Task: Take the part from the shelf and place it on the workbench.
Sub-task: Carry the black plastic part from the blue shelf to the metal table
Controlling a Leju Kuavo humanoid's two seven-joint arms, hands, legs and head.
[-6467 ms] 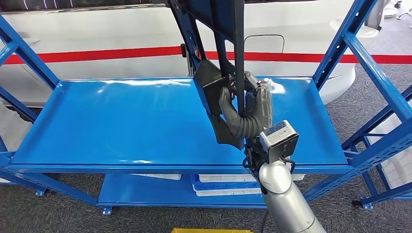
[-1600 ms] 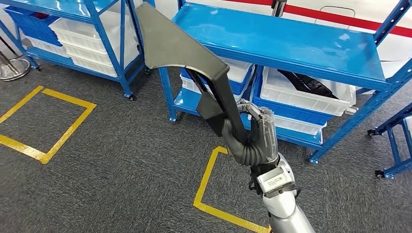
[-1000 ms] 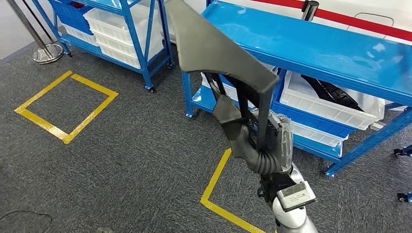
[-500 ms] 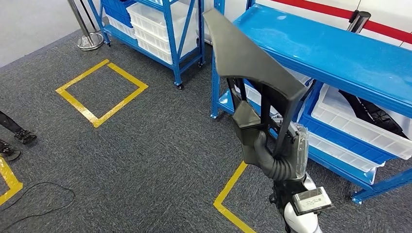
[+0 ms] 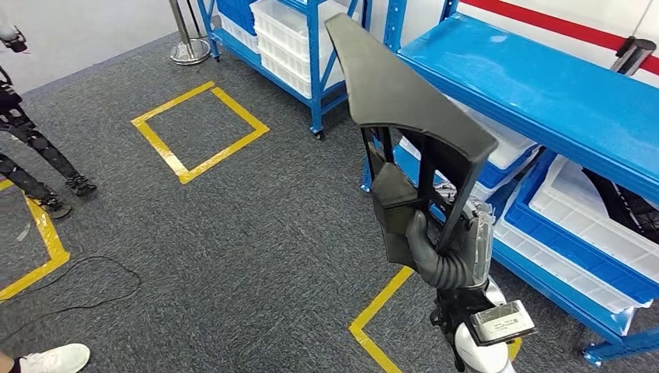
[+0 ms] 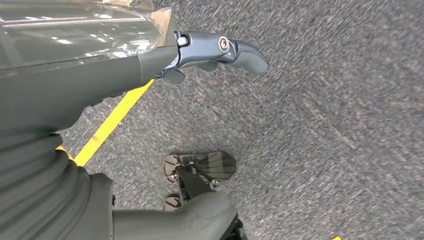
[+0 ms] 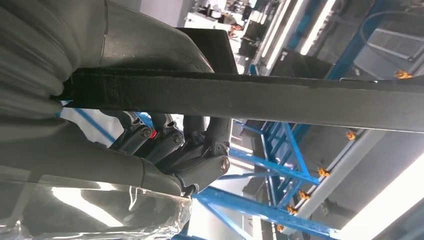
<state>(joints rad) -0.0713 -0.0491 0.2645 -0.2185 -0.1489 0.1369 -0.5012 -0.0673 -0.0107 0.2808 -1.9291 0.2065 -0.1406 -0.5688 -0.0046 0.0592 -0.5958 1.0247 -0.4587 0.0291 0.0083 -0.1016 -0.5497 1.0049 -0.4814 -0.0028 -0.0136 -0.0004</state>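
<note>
Since the frame half a second ago the whole scene is sliding left to right across my head view, so I am turning, not the things: the yellow floor square [image 5: 200, 130] is sitting further right, and a person's legs [image 5: 31, 155] are coming in at the left edge. The part [image 5: 404, 116] is keeping the same pose in my grip.

Left to right. My left hand [image 6: 220, 50] is hanging over carpet in the left wrist view, holding nothing, fingers partly curled; I cannot tell whether to call it open or closed.

My right hand [image 5: 447, 249] is gripping the part by a thin strut low on its frame, thumb wrapped round one side, fingers [image 7: 200, 145] closed on the other. The part is standing upright, its broad panel well above the hand and next to the blue shelf [image 5: 544, 101].

Risks, as I judge them:
- Top-heavy load on a low grip: a quick turn could be twisting the strut in my fingers.
- The panel could be clipping a shelf upright [image 5: 315, 70] while I am swinging.
- The cable [image 5: 78, 299] on the floor, the person and a white shoe [image 5: 50, 359] are lying on the left side of my path.

The workbench is not yet in view.
</note>
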